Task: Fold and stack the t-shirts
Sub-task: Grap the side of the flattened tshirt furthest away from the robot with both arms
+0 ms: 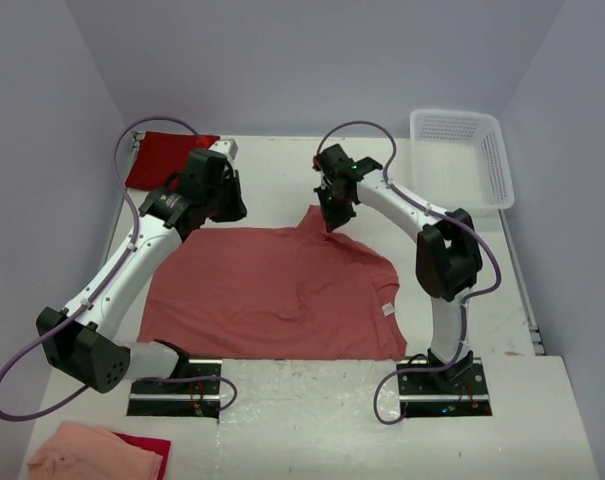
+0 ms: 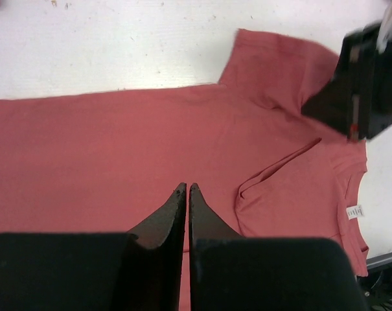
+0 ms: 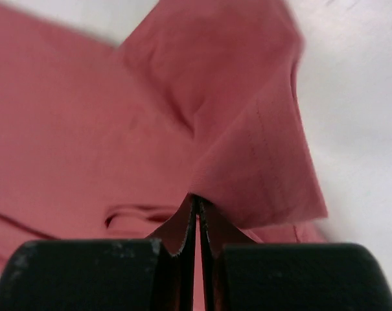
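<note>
The salmon t-shirt lies spread flat on the white table, its white neck label at the right. My right gripper is shut on the hem of its far sleeve and holds that sleeve lifted off the table; in the right wrist view the cloth is pinched at the tips of the gripper. My left gripper hovers over the shirt's far edge; in the left wrist view it is shut with nothing between the jaws, above the shirt. The crimson t-shirt lies folded at the back left corner.
A white mesh basket stands at the back right. A peach-pink cloth lies at the near left corner, beside the left arm's base. The right arm's wrist shows in the left wrist view, above the sleeve.
</note>
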`<act>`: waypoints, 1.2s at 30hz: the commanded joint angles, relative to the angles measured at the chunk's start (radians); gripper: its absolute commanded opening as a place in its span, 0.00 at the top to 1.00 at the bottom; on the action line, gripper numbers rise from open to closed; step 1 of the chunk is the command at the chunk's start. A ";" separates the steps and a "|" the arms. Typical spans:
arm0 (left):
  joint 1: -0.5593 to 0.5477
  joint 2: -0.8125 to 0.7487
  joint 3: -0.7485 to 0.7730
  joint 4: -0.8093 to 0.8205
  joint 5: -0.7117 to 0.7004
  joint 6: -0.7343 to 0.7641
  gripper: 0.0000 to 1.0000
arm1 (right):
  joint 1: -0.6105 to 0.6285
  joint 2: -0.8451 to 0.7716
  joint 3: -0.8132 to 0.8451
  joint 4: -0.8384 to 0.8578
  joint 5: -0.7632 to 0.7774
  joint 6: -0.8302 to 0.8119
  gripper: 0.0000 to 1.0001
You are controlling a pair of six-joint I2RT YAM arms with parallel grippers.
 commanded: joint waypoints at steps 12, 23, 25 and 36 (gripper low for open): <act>0.007 -0.007 0.007 -0.006 -0.026 0.006 0.96 | 0.272 -0.320 -0.501 0.158 0.223 0.185 0.54; 0.007 0.006 -0.030 0.014 -0.027 0.005 0.96 | 0.278 -0.391 -0.495 0.136 0.352 0.202 0.44; 0.007 0.006 -0.039 0.020 -0.015 0.003 0.96 | 0.268 -0.339 -0.465 0.168 0.305 0.166 0.46; 0.007 -0.009 -0.056 0.017 -0.018 0.010 0.96 | 0.196 -0.168 -0.236 0.204 0.254 0.073 0.51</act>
